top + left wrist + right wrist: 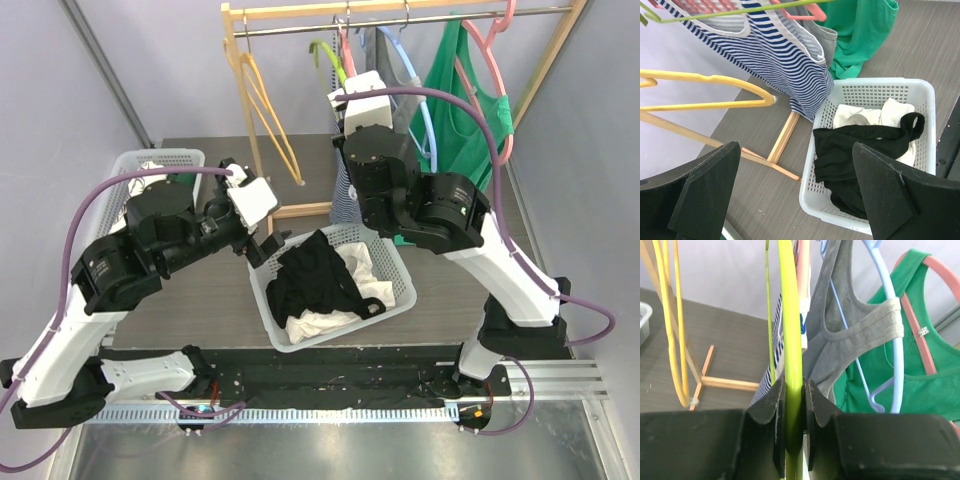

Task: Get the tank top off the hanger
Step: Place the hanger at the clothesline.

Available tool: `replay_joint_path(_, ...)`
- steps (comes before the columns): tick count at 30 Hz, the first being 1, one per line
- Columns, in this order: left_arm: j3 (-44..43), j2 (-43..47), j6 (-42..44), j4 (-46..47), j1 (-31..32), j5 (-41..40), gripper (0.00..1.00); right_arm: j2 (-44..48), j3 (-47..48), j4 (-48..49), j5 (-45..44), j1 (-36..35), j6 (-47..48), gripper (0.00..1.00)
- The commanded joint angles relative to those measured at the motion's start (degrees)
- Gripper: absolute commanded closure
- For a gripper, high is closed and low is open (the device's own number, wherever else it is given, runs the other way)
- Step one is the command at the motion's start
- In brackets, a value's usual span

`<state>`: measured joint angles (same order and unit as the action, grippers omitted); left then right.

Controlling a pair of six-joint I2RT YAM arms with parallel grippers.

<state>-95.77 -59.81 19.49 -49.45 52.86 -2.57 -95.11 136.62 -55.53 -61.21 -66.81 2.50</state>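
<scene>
From above, right jaws reach up near the rail (300, 28), closed on the green hanger (320, 50); left jaws stand open, the basket (400, 300) just to their right.

At the left wrist, beyond the wide-spread left jaws, the striped top (785, 60) hangs on the pink hanger, near the basket's far corner.

At the right wrist, right jaws pinch the hanger's rod; the striped top shows just behind it and a grey top (840, 340) hangs to their right.

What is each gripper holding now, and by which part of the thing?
The right gripper is shut on the lime-green hanger, clamping one of its thin plastic arms. The left gripper is open and holds nothing.
</scene>
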Motion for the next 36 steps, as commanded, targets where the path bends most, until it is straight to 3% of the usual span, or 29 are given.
replay_joint_path(1, -0.6, 1.1, -0.9, 4.0, 0.1, -2.3, 0.00, 0.5, 0.7, 14.4, -5.2, -1.1, 5.6, 0.99)
replay_joint_path(6, 1.8, 2.0, -0.8, 6.9, 0.1, -6.3, 0.04, -1.3, 1.9, 18.4, -2.1, -1.1, 7.0, 0.99)
replay_joint_path(17, 3.7, 3.6, -1.1, 7.9, 0.1, -6.1, 0.03, -9.7, 9.2, 19.2, 0.7, -0.6, 9.2, 0.99)
replay_joint_path(36, 6.6, 6.2, -1.6, 8.2, 0.1, -6.3, 0.03, -9.9, 7.4, 20.1, 7.2, 5.9, 6.6, 0.99)
